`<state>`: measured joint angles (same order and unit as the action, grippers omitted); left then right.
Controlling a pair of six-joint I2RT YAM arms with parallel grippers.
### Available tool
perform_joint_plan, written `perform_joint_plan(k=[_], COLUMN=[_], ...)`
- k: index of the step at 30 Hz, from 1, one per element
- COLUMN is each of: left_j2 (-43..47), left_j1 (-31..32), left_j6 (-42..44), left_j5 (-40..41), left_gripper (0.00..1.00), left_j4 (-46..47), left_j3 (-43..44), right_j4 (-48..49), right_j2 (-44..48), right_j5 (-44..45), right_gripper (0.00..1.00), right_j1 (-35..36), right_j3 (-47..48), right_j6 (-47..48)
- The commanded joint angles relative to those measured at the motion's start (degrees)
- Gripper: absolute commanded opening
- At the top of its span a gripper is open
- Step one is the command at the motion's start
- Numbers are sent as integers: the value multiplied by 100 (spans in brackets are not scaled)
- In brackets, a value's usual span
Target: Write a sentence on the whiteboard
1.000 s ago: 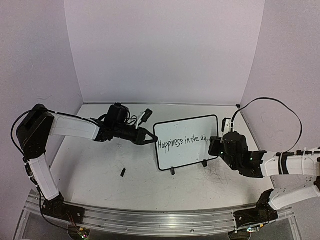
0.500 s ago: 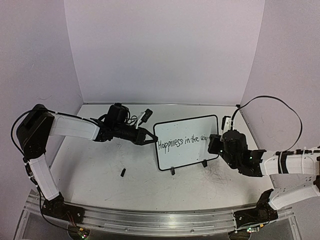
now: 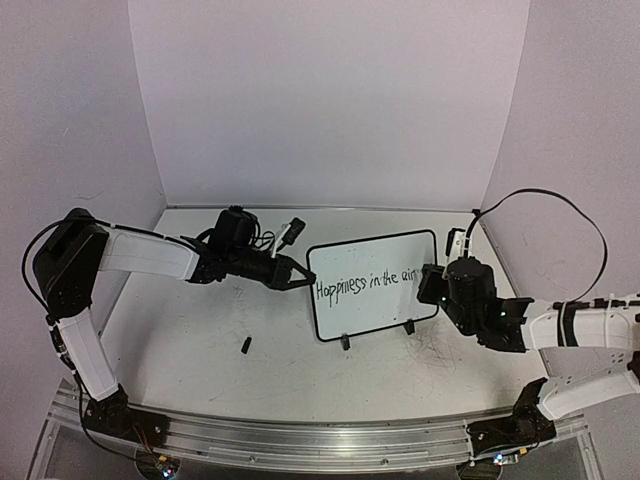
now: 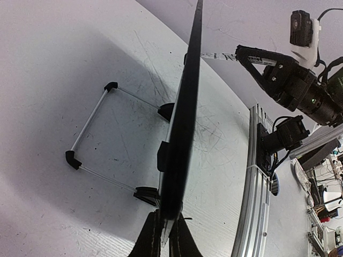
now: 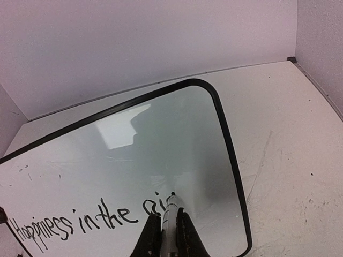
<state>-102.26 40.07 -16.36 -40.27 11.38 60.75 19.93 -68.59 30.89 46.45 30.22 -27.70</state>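
The whiteboard stands on its two black feet mid-table, with the sentence "Happiness in the ai" in black letters. My left gripper is shut on the board's left edge, seen edge-on in the left wrist view. My right gripper is shut on a white marker, whose tip touches the board just right of the last letters.
A small black marker cap lies on the table front left. The board's wire stand reaches behind it. An aluminium rail runs along the near edge. Walls enclose left, back and right.
My right gripper has shifted slightly right and up along the board with the marker, adding a stroke after "ai". The left arm and board have not moved.
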Motion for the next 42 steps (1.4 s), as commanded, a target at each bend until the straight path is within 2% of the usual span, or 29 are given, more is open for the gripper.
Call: perform_joint_plan(k=[1,9,34,42], left_j2=[146,138,162,150], left_j1=[123,126,123,126], left_j6=[28,25,54,49], left_j5=[-141,-154,-111,-125], left_gripper=[0,0,0,0], left_j4=[-319,-320,-320,-320], left_j3=[130,136,131,131], right_j4=[-30,-28,-366,-208], right_j2=[420,417,309,220], right_j5=[-5,-370,0,14], right_gripper=[0,0,0,0], right_j1=[-43,-41,-59,-76], right_j3=[6,-57,-121,-90], right_j6=[-81,-38,-244,-186])
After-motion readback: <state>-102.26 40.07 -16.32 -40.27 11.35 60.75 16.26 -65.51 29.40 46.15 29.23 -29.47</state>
